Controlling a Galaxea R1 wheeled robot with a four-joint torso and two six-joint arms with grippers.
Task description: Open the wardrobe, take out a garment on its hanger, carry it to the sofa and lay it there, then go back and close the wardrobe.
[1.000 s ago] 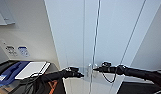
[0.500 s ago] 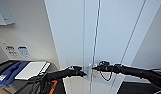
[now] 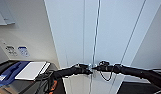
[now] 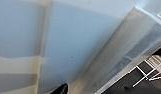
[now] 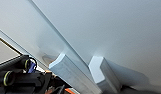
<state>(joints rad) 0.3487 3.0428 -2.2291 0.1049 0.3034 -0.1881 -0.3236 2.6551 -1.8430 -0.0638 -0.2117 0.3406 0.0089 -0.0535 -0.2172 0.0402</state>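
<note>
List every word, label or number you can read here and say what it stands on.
None can be read.
Two small signs on the wall left of the wardrobe: print too blurred.
White sheet on the blue item: no legible text.

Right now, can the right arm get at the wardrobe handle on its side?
Probably yes. The right end effector is already at the middle seam of the wardrobe, level with the handles, and nothing stands between. Whether it grips one, I cannot tell.
</note>
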